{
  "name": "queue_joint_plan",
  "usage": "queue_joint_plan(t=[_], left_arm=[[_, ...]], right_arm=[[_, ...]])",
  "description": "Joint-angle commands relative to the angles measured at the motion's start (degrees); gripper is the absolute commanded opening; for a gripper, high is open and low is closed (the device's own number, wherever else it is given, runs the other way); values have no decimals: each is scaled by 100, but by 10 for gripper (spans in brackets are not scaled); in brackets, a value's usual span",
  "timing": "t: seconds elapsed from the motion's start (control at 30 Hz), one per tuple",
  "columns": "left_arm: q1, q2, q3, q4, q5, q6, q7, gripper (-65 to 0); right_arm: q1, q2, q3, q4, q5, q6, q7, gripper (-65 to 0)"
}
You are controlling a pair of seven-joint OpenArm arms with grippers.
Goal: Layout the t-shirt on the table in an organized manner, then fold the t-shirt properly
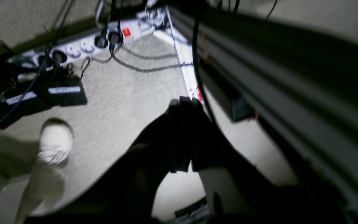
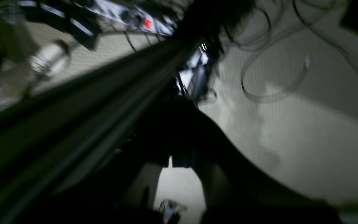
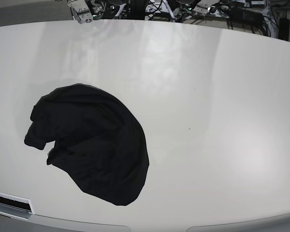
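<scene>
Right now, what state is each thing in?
t-shirt: crumpled in a heap, not laid out or folded.
table: bare apart from the shirt.
left end effector: shut, holding nothing, off the table over carpet.
right end effector: shut, dark and blurred.
power strip: switch lit red.

One t-shirt (image 3: 92, 145), one table (image 3: 212, 96)

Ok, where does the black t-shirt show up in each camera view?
Base: the crumpled black fabric t-shirt lies left of centre on the glossy off-white table.
Left wrist: not in it.
Right wrist: not in it.
Shared landmark, wrist views only: the white power strip with a red switch.
</scene>
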Motion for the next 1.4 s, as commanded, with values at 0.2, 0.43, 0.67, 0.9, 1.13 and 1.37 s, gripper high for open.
queue_joint_plan(t=[0.2, 0.43, 0.67, 0.9, 1.13, 1.37], left_arm=[[350, -212, -13, 278, 98, -1062, 363, -650], [1021, -1005, -48, 2212, -514, -1617, 1808, -650], [2551, -2111, -905, 4972, -1043, -1296, 2647, -650], [4280, -2732, -2743, 7930, -1423, -1252, 2796, -650], [4778, -2745, -4487, 9976, -1755, -1255, 2588, -650], [3729, -2745, -4601, 10183, -1598, -1255, 1958, -650]], right_arm=[[-839, 153, -11, 573, -133, -26, -1147, -650], [-2406, 590, -11, 3005, 868, 365, -1720, -650], [-4168, 1123, -11, 6135, 1213, 107, -2391, -650], [-5672, 1711, 2, 9173, 1056, -472, -2625, -650], [-6008, 1790, 2, 10679, -514, -1064, -2514, -650], [-4776, 1786, 0, 10679, -1058, -881, -1644, -650]])
